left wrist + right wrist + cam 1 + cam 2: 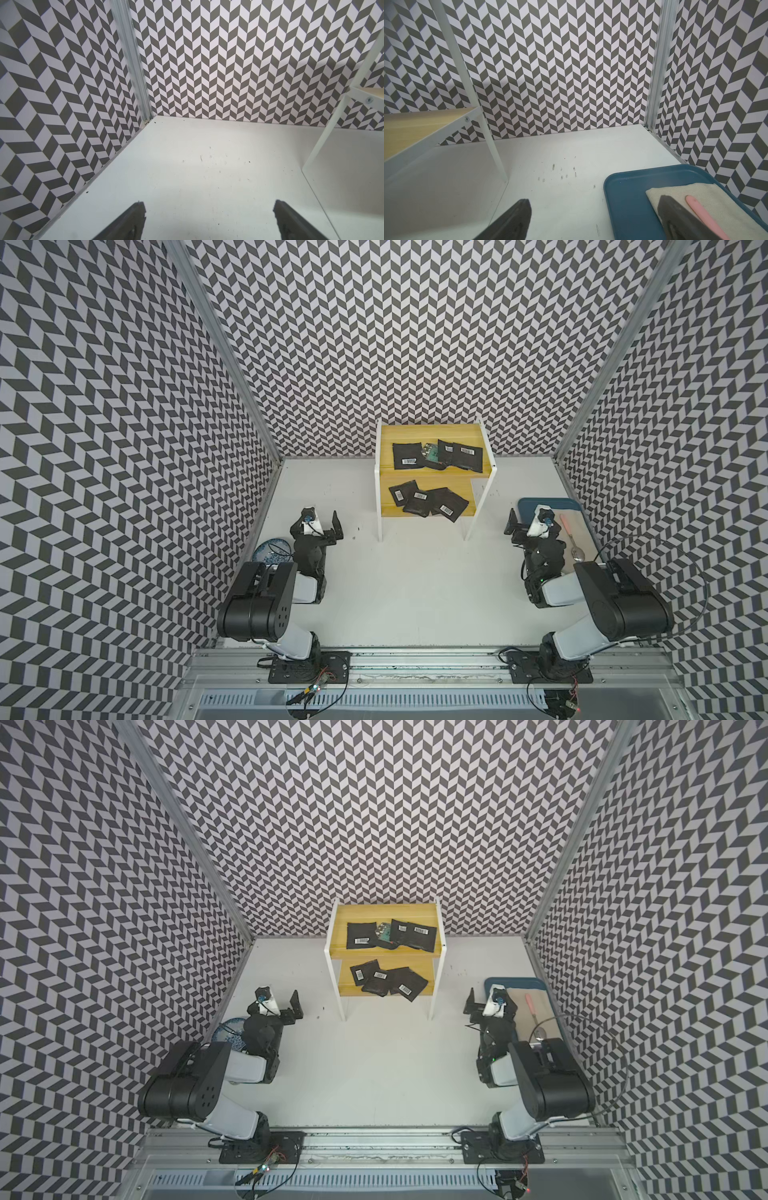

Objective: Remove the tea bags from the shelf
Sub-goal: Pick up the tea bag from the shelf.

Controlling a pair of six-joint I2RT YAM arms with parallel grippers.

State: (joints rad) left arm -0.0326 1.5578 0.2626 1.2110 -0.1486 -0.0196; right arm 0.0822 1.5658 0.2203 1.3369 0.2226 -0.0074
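Note:
The shelf [415, 433] [374, 913], yellow boards on a white frame, stands against the back wall. Several black tea bags [407, 456] lie on its upper board, one with a green patterned face [430, 452]. Four more tea bags [419, 502] overlap on the lower board [380, 981]. My left gripper [322, 522] [209, 203] hovers open over the bare table, left of the shelf's front leg [340, 116]. On the shelf's right, my right gripper [525, 522] [595, 199] is open and holds nothing, beside the lower board [415, 124].
A blue tray [536, 502] [629, 197] lies at the right wall with a cream cloth [695, 193] and a pink-handled spoon [571, 539] on it. A blue patterned dish [270, 551] sits under the left arm. Patterned walls close in three sides.

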